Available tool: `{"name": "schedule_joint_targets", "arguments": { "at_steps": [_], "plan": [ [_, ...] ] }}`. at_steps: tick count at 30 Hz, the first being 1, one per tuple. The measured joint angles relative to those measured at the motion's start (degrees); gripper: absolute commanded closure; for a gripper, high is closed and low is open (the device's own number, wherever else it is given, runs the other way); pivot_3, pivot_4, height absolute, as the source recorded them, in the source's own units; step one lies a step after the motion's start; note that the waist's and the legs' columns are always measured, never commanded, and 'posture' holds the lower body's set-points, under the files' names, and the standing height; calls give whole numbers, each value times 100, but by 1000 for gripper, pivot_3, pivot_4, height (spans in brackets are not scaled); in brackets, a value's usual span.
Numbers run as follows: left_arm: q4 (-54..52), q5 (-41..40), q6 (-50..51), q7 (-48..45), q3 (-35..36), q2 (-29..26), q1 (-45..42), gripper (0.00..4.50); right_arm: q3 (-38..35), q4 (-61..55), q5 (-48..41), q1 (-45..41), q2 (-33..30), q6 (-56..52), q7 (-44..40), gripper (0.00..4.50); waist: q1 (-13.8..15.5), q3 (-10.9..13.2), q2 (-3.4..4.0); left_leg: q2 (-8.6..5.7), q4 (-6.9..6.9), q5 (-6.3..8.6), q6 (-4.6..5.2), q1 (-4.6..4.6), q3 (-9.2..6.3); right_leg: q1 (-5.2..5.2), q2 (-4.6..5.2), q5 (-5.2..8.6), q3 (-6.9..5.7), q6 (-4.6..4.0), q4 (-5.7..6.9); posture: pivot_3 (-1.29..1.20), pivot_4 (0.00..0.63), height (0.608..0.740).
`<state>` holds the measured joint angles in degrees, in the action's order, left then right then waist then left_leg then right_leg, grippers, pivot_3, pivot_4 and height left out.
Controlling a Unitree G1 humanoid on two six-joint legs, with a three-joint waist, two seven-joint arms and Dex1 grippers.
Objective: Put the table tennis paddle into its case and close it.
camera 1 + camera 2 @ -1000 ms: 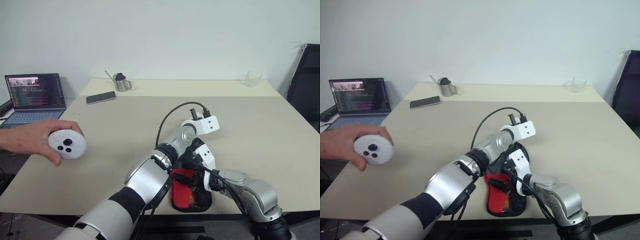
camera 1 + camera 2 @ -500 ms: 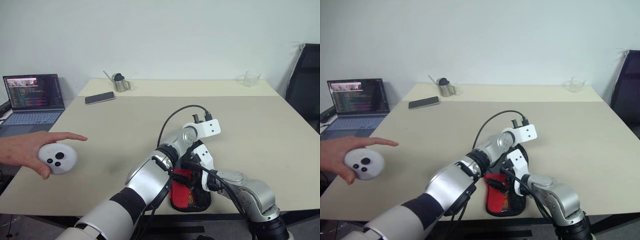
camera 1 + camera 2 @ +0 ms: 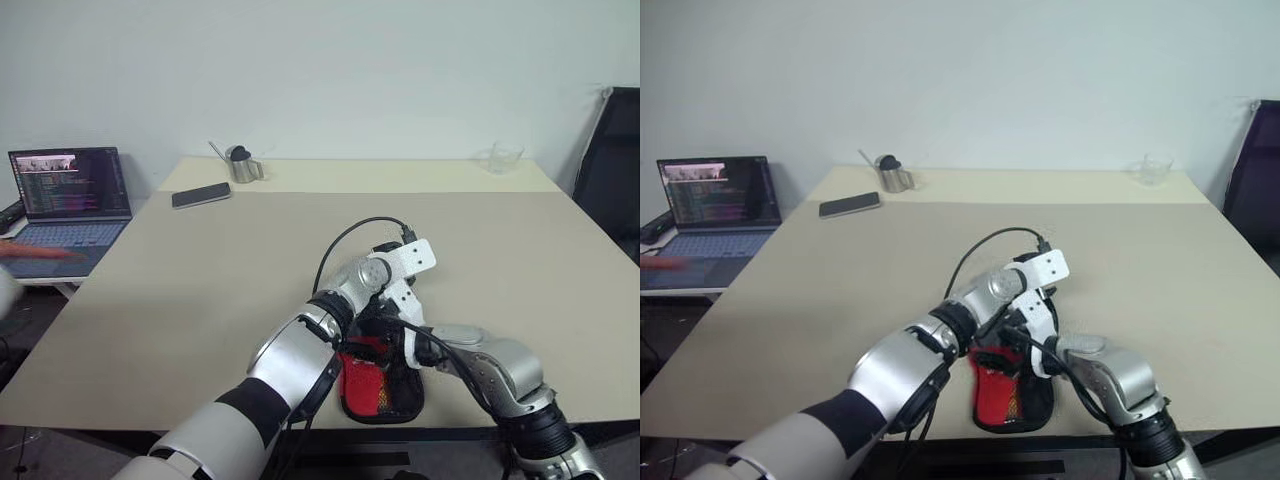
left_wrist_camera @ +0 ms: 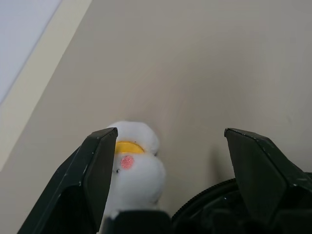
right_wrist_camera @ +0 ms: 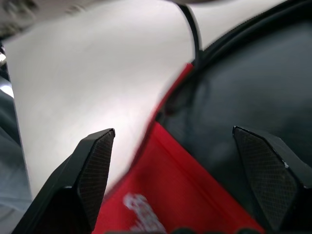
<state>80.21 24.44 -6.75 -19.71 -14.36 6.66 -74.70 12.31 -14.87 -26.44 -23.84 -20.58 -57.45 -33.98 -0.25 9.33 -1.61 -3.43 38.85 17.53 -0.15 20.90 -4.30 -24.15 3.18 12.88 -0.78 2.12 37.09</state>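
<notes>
Landmark: the case (image 3: 381, 385), lying flat at the near edge of the table (image 3: 200, 290), in front of the robot.
Case: red lower part with black mesh towards the table's near edge, dark upper part under the two arms; in the right wrist view the red fabric (image 5: 180, 195) carries white lettering and meets the dark top.
Charm: a small white and yellow charm (image 4: 134, 165) rests on the table just beside the case's dark edge.
Table tennis paddle: I cannot tell where it is; no part of it can be made out around the case.
Left gripper (image 4: 170, 168): released, fingers spread wide, nothing between them; it hangs over the far end of the case with the charm beside one finger (image 4: 92, 180).
Right gripper (image 5: 187, 170): released, fingers wide apart, hovering low over the case where red meets dark; whether it touches the fabric I cannot tell.
Smartphone (image 3: 201, 195): well beyond the case, towards the far left of the table.
Metal cup (image 3: 241, 165): just past the smartphone.
Clear glass (image 3: 504, 156): far right corner, well apart from the case.
Laptop (image 3: 68, 195): off the table's left side, screen lit.
</notes>
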Motion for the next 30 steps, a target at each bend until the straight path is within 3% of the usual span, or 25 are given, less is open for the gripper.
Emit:
{"name": "schedule_joint_targets", "arguments": {
  "at_steps": [4,8,13,18,22,25,30],
  "plan": [
    [-122,-455,-15,-653,403,-371,-407,683,-24,-52,-68,0,-347,35,-280,247,-16,19,2,2,-1,0,0,6,3,-7,0,0,2,0,0,0,150,740],
    [-578,-997,104,-1269,893,-1038,-1062,683,-84,-22,-63,1,-514,108,-367,247,-31,22,3,5,-5,-2,-3,5,3,-7,0,0,2,0,-3,0,150,740],
    [-1327,-1563,323,-2518,1202,-2063,-1064,683,-33,22,-6,9,-559,235,-473,247,-108,26,8,5,-4,-5,-9,5,5,-10,-1,0,6,0,-1,0,150,740],
    [-3401,-2416,1583,-4216,1464,-3267,-115,683,44,181,59,-31,-499,447,-531,247,-163,26,14,7,-3,-5,-10,4,3,-10,-1,0,13,-1,1,0,150,740],
    [-5628,-2894,3102,-5078,1273,-4011,1340,683,5,351,56,-56,-506,588,-620,247,-150,26,19,7,0,-5,-10,4,-6,-6,-1,0,25,-2,2,0,150,740],
    [-7126,-3171,4384,-4843,1188,-4012,2172,683,-18,485,53,-89,-484,682,-672,247,-67,27,15,3,9,-3,-6,12,-15,0,2,0,18,-2,-4,0,150,740],
    [-8510,-3447,5352,-3430,1309,-2981,3278,683,-37,598,55,-143,-465,737,-683,247,-11,26,17,7,8,-5,-9,3,-12,3,10,-2,25,-2,0,0,150,740]
  ]
}}
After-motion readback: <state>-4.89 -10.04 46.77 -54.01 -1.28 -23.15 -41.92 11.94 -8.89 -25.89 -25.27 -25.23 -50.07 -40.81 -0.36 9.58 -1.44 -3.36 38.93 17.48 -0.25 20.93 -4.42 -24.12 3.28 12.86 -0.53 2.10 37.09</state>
